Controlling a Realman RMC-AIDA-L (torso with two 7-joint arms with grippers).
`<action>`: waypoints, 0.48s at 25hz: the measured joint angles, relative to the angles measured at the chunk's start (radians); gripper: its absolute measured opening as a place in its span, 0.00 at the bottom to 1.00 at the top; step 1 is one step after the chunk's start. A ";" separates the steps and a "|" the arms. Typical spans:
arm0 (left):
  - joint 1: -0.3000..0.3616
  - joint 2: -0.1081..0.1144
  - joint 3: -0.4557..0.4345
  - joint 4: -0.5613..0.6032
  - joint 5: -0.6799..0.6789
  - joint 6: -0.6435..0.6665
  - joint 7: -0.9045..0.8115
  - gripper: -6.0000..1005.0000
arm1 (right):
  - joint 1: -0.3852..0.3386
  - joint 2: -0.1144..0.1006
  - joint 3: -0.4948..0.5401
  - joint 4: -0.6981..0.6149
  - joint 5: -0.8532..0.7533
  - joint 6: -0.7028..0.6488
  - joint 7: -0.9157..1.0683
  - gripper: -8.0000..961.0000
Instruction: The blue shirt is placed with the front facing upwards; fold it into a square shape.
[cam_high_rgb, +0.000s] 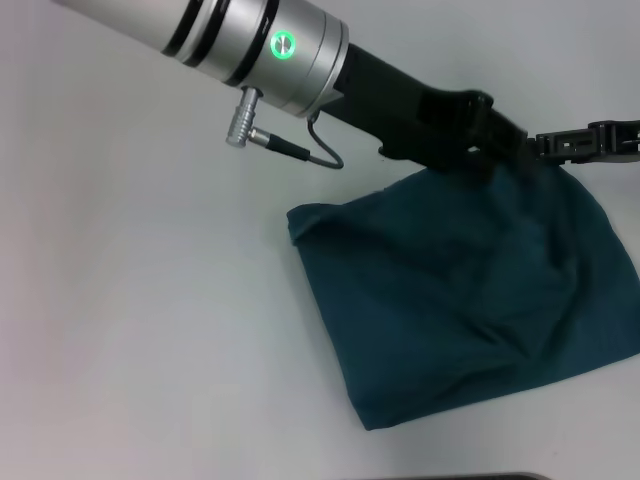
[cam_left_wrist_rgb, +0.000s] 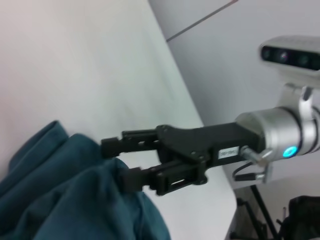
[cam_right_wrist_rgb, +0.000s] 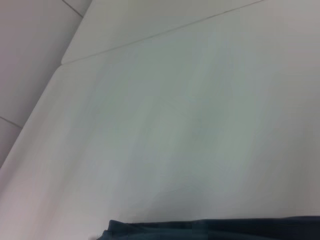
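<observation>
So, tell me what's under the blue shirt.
Only the white table shows around the blue shirt; the part beneath it is covered. Folded over itself, the shirt also hides its own lower layers. The left gripper and right gripper are at its far edge.

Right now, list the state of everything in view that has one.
blue shirt: folded into a rough, wrinkled rectangle, lying on the table, no lettering showing.
left gripper: at the shirt's far edge.
right gripper: at the same far edge, against the cloth.
left arm's ring light: lit green.
</observation>
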 joint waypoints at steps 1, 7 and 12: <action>0.005 0.000 -0.002 -0.008 -0.008 0.003 0.002 0.26 | -0.001 0.000 0.000 0.000 0.000 0.000 0.000 0.92; 0.073 0.001 -0.052 -0.102 -0.056 0.039 0.021 0.46 | -0.002 -0.003 0.000 0.000 -0.001 0.000 0.000 0.92; 0.132 0.009 -0.080 -0.157 -0.051 0.103 0.014 0.64 | -0.004 -0.007 0.000 0.000 -0.001 0.000 0.008 0.92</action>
